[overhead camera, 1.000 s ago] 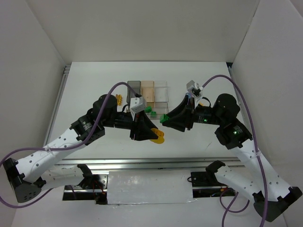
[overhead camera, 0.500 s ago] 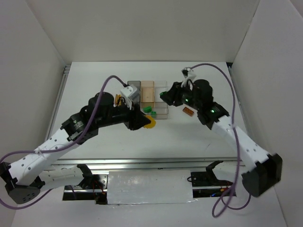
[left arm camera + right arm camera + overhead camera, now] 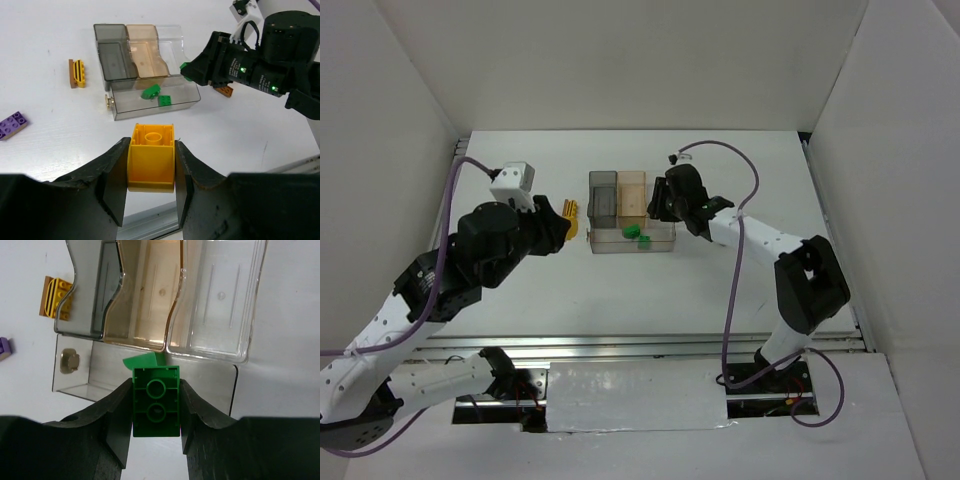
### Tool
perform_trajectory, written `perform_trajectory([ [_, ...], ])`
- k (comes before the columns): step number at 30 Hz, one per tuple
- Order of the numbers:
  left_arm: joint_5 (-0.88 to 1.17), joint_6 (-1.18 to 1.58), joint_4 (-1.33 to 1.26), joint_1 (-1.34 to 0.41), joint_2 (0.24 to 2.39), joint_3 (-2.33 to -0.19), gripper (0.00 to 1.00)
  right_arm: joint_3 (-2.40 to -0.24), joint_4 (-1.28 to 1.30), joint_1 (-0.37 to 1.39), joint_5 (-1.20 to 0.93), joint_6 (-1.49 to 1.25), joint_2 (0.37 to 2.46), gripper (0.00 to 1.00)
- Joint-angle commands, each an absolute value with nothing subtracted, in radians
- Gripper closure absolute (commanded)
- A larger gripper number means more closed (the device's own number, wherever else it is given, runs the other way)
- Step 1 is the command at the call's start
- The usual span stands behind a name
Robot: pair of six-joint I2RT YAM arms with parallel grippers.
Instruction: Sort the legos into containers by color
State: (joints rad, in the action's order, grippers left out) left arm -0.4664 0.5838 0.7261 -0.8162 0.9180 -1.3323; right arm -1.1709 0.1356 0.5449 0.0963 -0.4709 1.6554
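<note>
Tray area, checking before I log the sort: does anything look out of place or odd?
One oddity: left of the tray, a yellow lego sits flush against an orange-brown lego, two colours apparently stuck together. Nothing looks spilled or damaged.

White table (image 3: 720,290); on it tray (image 3: 145,111), yellow-tan brick (image 3: 77,73), purple brick (image 3: 12,124)

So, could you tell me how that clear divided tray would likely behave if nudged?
The tray looks like thin, hollow plastic, so probably light and apt to slide on the smooth table. Being low and wide, it seems unlikely to tip.
</note>
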Motion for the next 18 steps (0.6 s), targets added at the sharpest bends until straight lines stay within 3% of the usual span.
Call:
perform_trajectory([
  [1,-0.529,0.611,0.726,-0.807,0.933,-1.313,1.00,-1.224,0.107,0.554,0.137,-0.483,1.698,0.94],
  [13,-0.522,0.680,0.719,-0.689,1.018,-1.322,1.00,-1.201,0.083,0.563,0.092,-0.491,1.743,0.84],
  [15,-0.477,0.681,0.698,-0.649,1.052,-1.324,1.00,-1.190,0.072,0.563,0.081,-0.489,1.743,0.65],
  [18,-0.421,0.672,0.663,-0.606,1.094,-1.324,1.00,-1.169,0.054,0.565,0.068,-0.492,1.732,0.53],
])
